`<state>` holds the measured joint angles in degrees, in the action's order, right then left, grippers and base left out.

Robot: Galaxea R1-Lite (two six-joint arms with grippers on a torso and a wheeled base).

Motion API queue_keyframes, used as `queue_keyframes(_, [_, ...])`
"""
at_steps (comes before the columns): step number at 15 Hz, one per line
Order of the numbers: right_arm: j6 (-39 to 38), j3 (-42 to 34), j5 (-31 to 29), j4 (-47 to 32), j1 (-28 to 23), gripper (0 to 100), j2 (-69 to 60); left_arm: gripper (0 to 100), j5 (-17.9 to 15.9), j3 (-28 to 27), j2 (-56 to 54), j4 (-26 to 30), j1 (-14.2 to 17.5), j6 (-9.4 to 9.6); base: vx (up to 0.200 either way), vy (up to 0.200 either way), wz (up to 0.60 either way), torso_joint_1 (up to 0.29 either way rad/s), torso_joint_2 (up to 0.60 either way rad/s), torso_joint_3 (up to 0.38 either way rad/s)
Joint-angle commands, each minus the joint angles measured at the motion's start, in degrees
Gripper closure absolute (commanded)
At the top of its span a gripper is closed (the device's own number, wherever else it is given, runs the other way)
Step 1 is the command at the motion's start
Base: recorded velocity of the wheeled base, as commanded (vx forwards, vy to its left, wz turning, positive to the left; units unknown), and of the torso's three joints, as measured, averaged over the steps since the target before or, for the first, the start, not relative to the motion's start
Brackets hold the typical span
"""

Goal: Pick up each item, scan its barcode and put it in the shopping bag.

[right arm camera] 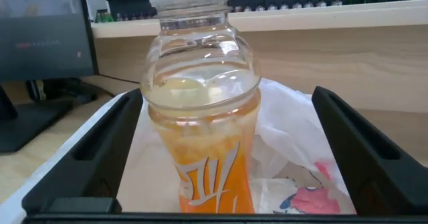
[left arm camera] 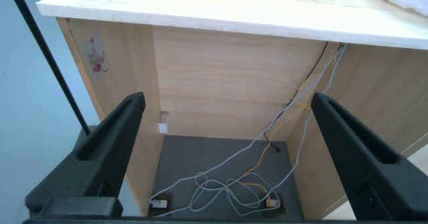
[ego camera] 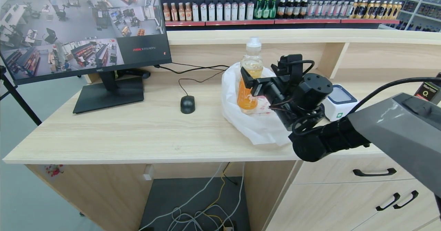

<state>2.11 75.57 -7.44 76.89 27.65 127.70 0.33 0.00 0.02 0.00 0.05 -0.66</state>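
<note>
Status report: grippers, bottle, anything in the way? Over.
Right gripper open, bottle between its fingers. Left gripper open, low before counter. Bottle upright in white bag. Scanner beside bag, apart.

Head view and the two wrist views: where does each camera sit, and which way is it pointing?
Head view: on the robot's head, looking forward and down at the counter, monitor and shopping bag; the right arm shows on the right.
Left wrist view: low in front of the counter, facing the cables underneath; its open left jaws frame the scene.
Right wrist view: above the counter, facing the juice bottle, which stands between its open right jaws.
Shared: the head and right wrist views both show bottle and bag.
</note>
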Motion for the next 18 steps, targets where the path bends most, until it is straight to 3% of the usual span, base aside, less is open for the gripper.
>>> queue_keyframes(1, [0.09, -7.63, -0.03, 2.3, 0.74, 0, -6.76, 0, 0.02, 0.0, -0.02, 0.0, 0.04, -0.04, 0.0, 0.0, 0.0, 0.0, 0.0, 0.0])
queue_keyframes(4, [0.35, -23.54, -0.03, 13.11, 2.32, 0, -10.36, 0, 0.02, 0.0, -0.02, 0.0, 0.04, 0.04, 0.0, 0.0, 0.0, 0.0, 0.0, 0.0])
queue_keyframes(7, [0.62, -37.78, -0.03, 13.11, 5.05, 0, -17.66, 0, 0.02, 0.0, -0.02, 0.0, 0.04, -0.04, 0.0, 0.0, 0.0, 0.0, 0.0, 0.0])
queue_keyframes(11, [3.69, -40.06, 0.23, 13.11, 10.41, 0, -21.96, 0, 0.02, 0.0, -0.02, 0.0, 0.04, -0.04, 0.0, 0.0, 0.0, 0.0, 0.0, 0.0])
queue_keyframes(14, [3.43, -43.67, -0.03, 13.11, 11.2, 0, -25.04, 0, 0.02, 0.0, -0.02, 0.0, 0.04, -0.04, 0.0, 0.0, 0.0, 0.0, 0.0, 0.0])
queue_keyframes(16, [3.16, -48.94, -4.69, 13.11, 11.55, 0, -27.68, 0, 0.02, 0.0, -0.02, 0.0, 0.04, 0.04, 0.0, 0.0, 0.0, 0.0, 0.0, 0.0])
queue_keyframes(18, [1.23, -49.11, -7.51, 13.11, 12.25, 0, -28.56, 0, 0.02, 0.0, -0.02, 0.0, 0.04, 0.04, 0.0, 0.0, 0.0, 0.0, 0.0, 0.0])
